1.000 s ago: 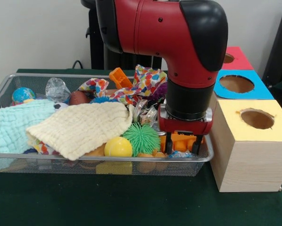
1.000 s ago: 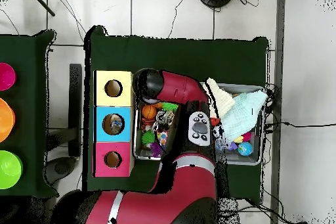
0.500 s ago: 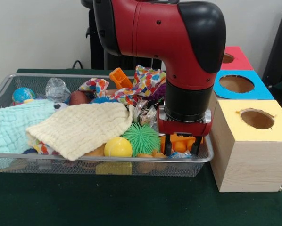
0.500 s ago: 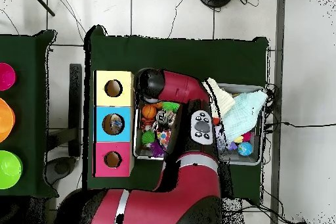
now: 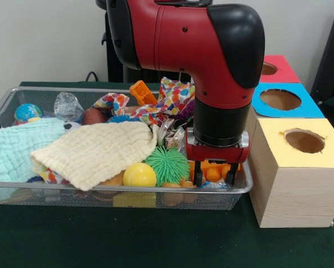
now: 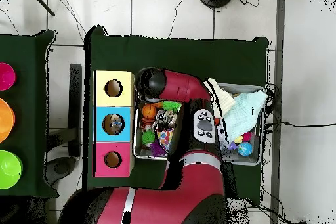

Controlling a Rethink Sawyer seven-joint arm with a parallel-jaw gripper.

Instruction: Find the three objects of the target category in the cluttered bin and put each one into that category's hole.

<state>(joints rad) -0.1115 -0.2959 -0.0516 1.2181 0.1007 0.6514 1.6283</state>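
The wire mesh bin [image 5: 100,188] is full of toys and cloths. My gripper [image 5: 214,177] is open and sits low in the bin's near right corner, its fingers [image 5: 199,175] on either side of an orange toy [image 5: 214,169]. A scrap of clear film with blue print [image 5: 214,183] lies just under it at the rim. A clear plastic wad [image 5: 68,106] sits at the bin's far left. The blue-faced box's hole [image 5: 280,99] is to the right, between the red and yellow boxes. In the overhead view the arm hides the gripper, and something lies inside the blue box's hole [image 6: 113,124].
A cream cloth [image 5: 97,151] and a pale blue cloth [image 5: 16,151] cover the bin's left half. A spiky green ball [image 5: 167,164], a yellow ball [image 5: 139,175] and a spotted cloth [image 5: 167,100] lie nearby. The yellow-faced box [image 5: 301,173] stands tight against the bin's right end.
The arm has shifted slightly to the left in the front view. The gripper stays low in the same corner of the bin, still open.
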